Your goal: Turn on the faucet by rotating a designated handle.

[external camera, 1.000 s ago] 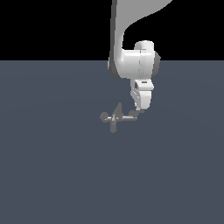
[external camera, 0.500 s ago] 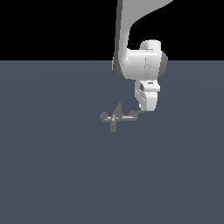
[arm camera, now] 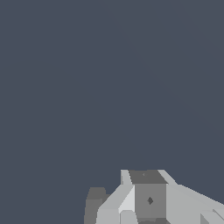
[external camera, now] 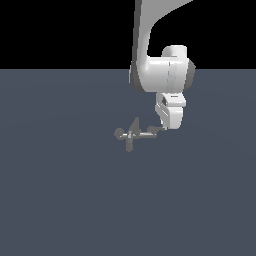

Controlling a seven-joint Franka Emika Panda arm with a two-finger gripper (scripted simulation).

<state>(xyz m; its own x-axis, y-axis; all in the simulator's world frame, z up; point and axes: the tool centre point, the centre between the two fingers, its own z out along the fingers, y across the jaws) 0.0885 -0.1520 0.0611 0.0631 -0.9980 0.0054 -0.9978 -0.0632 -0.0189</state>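
One gripper (external camera: 159, 129) at handle (external camera: 146, 134) tip of faucet (external camera: 131, 135) (jaw state unreadable): keep lowering beside the tip, not pushing yet.

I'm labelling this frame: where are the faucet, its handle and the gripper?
faucet (external camera: 131, 134), exterior view, on its central hub.
handle (external camera: 145, 134), exterior view, midway along the thin arm.
gripper (external camera: 159, 129), exterior view, at its fingertips.

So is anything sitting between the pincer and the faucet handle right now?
Nothing visible. In the exterior view the pincer is right at the outer end of the handle, on the faucet's right in that view, with only bare grey floor around. Whether it touches the handle is too small to tell.
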